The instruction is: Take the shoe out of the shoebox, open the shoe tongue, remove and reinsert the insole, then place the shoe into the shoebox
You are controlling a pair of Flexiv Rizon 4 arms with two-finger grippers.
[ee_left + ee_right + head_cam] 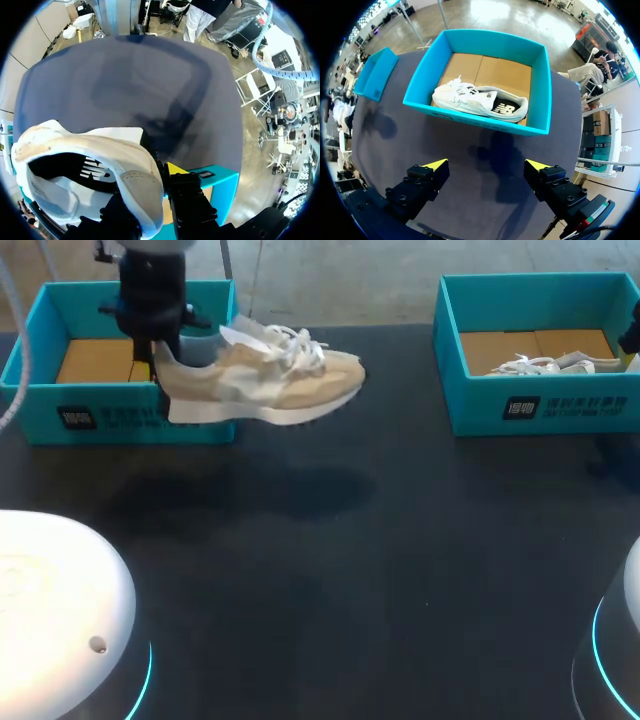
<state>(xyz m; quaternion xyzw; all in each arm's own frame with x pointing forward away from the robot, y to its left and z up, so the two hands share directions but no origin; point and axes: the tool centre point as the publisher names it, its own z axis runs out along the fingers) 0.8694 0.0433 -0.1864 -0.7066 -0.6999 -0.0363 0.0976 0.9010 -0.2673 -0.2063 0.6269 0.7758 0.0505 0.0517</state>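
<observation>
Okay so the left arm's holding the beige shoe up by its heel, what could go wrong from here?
The left gripper pinches only the heel rim of the shoe, so the toe hangs out unsupported; it may tilt or slip free. The heel hangs close by the left shoebox wall and could clip it on a swing. The right gripper is open, over by the right shoebox, too far to help.
</observation>
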